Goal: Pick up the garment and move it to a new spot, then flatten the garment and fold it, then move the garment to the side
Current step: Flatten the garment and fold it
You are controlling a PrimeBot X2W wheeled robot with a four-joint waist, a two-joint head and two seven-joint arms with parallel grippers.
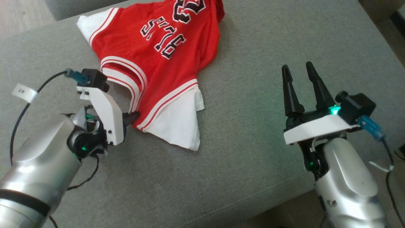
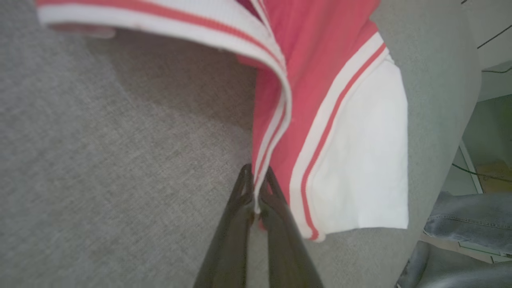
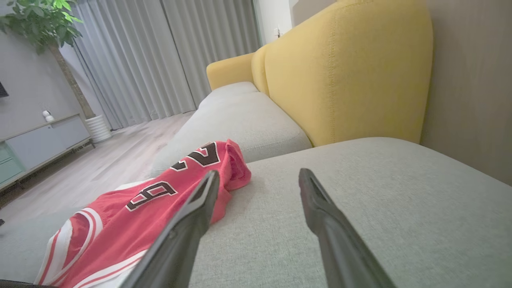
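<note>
The left gripper [image 2: 257,176] is pinched tight on the striped red-and-white trim of the garment [image 1: 158,66] (a red jersey with dark numerals and white sleeves), low over the near-left part of the grey cushion [image 1: 246,152]. The garment lies crumpled across the cushion's far-left part. The right gripper [image 1: 297,67] hovers over the cushion's right part, fingers spread, holding nothing.

Red jersey [image 1: 123,47], black numerals edged white, white-and-red striped trim, plain white sleeves | grey woven sofa cushion [image 1: 269,47] under the jersey | mustard-yellow backrest [image 3: 348,72] behind the jersey | right gripper [image 1: 297,66] beside the jersey: black fingers [image 1: 319,88], white mount [image 1: 316,128], silver forearm [image 1: 348,183], green light | pale grey curtains [image 3: 160,60] beyond
</note>
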